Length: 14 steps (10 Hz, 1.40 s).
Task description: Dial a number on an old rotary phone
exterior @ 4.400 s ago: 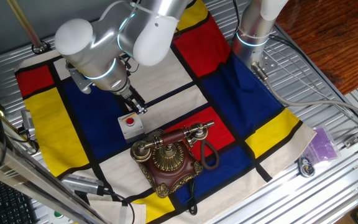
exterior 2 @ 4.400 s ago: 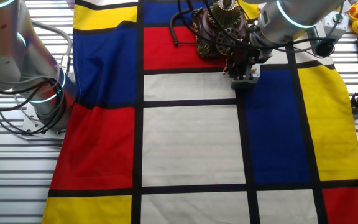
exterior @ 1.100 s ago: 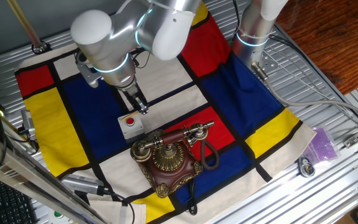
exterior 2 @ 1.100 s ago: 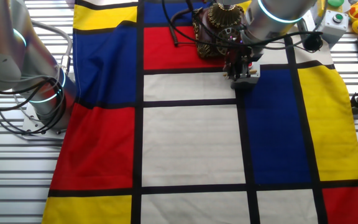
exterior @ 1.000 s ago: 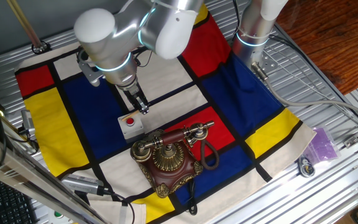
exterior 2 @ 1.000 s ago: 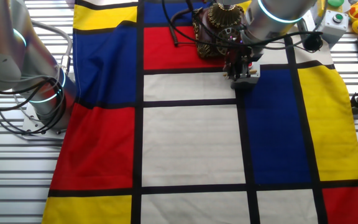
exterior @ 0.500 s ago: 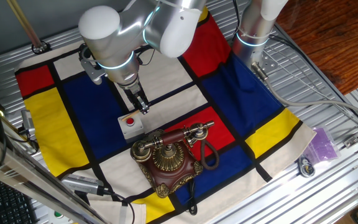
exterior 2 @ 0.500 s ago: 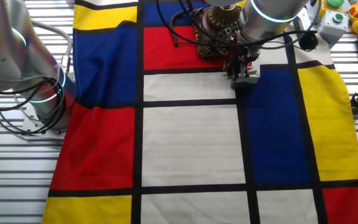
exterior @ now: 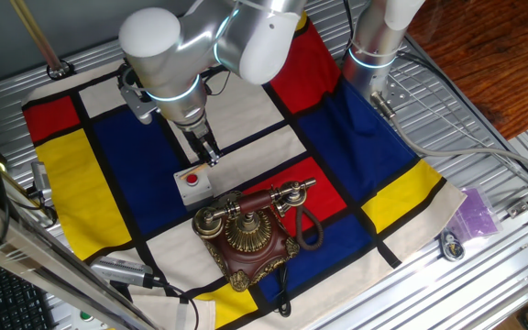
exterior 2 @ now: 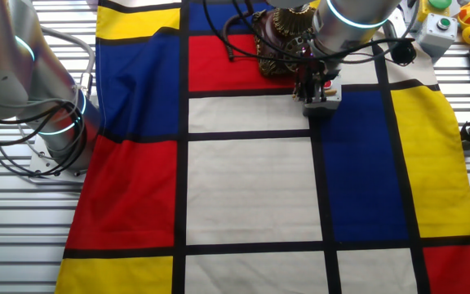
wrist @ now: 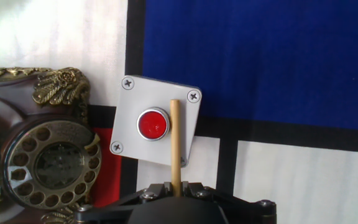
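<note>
One phone [wrist: 39, 149] sits at the left of the hand view: dark glossy wood, ornate brass leafwork, a round dial ringed with finger holes. Just beside it, right, lies one square grey box [wrist: 156, 121] with four corner screws and a round red button [wrist: 152, 123]. One thin wooden stick [wrist: 175, 144] is clamped in the hand [wrist: 176, 190], fingers closed tight on it; its tip hangs over the box, right of the button. All rest on a colour-block cloth [exterior: 108, 151] covering the ribbed metal desk [exterior: 511, 275].
</note>
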Each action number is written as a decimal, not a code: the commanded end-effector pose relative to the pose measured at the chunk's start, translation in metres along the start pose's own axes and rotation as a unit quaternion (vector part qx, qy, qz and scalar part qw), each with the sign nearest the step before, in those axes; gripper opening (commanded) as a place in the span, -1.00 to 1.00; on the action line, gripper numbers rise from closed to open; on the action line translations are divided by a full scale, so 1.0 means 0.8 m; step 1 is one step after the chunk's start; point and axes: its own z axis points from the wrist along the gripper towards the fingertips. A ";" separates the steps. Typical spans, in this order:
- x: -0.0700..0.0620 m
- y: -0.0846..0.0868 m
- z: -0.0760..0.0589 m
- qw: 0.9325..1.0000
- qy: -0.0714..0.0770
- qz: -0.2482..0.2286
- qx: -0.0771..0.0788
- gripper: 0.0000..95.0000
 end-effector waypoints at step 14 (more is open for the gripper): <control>-0.021 0.026 -0.084 0.732 0.049 -0.674 0.089 -1.00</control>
